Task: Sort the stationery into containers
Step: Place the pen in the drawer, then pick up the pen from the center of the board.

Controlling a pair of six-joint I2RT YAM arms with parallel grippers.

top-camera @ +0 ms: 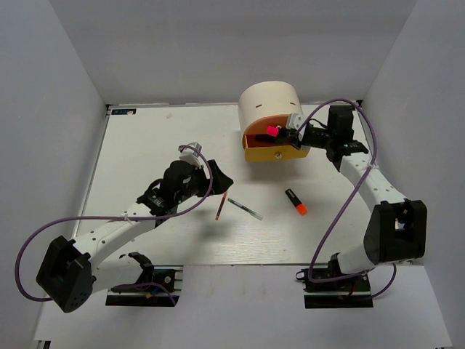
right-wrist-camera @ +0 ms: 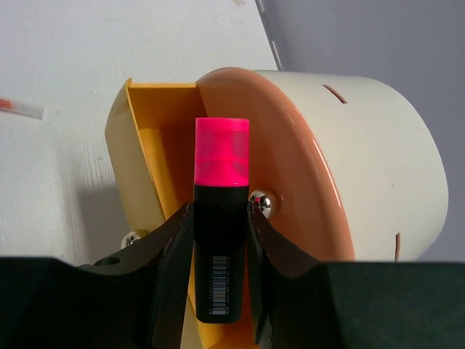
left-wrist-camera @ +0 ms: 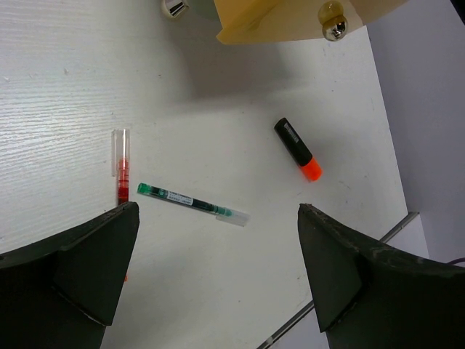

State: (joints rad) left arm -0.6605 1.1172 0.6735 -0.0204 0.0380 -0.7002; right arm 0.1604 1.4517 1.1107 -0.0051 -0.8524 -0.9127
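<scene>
So that it may be released inside, the pink-capped highlighter [right-wrist-camera: 220,196] is clamped by the right gripper [right-wrist-camera: 220,247] over the open yellow drawer [right-wrist-camera: 156,123]; the left gripper [left-wrist-camera: 216,240] is spread wide

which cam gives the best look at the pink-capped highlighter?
Right wrist: the pink-capped highlighter stands at frame centre, clamped in the right gripper in front of the open yellow drawer, barcode and cap plain. Top external shows it only as a small pink speck at the drawer. Left wrist does not show it.
</scene>
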